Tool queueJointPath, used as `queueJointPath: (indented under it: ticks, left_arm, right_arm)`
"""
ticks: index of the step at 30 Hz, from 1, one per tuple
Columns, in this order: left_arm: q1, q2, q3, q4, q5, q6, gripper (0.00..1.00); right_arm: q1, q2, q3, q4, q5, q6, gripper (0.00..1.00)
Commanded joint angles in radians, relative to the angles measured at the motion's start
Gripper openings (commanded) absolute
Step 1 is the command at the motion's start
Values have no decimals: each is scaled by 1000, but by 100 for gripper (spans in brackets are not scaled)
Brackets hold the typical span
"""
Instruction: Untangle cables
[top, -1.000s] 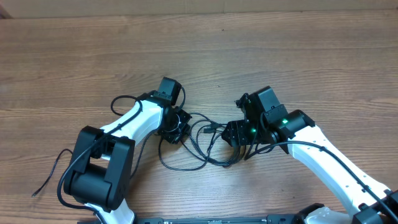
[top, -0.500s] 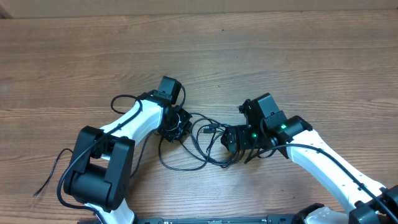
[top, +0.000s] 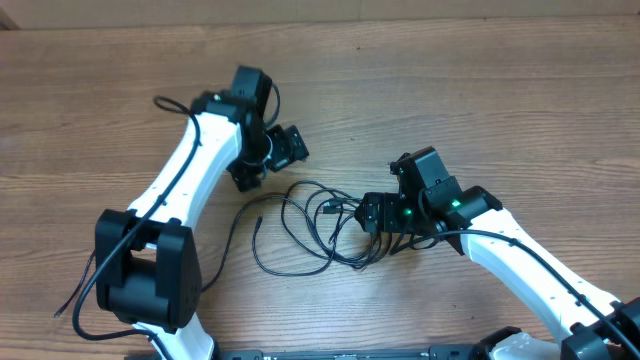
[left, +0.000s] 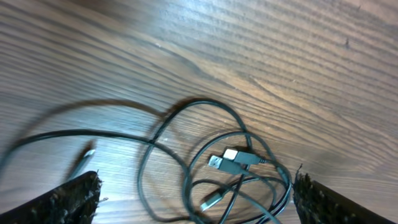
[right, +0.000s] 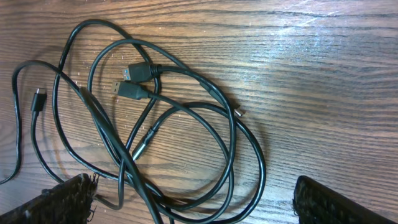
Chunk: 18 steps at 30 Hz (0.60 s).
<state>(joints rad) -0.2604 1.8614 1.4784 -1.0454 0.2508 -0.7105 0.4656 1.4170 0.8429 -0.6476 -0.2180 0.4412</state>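
Gaping wide and empty, left claw (left: 200, 200) and right claw (right: 199, 202) flank the cables (right: 137, 91)

Cables (right: 134, 91) are sheathed in smooth, slightly glossy black plastic; the table (right: 323, 74) is surfaced in grained, faintly sheened wood.

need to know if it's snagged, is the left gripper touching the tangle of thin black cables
Apart. Overhead view shows wooden table between the left gripper and the tangle of thin black cables.
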Motion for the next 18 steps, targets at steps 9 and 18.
queueJointPath:
  ticks: [9, 18]
  left_arm:
    - [0, -25, 143, -217, -105, 150, 99]
    - [-83, -296, 141, -256, -275, 122, 96]
  right_arm:
    - [0, 0, -6, 7, 16, 11, 100]
    - [0, 0, -6, 7, 16, 11, 100]
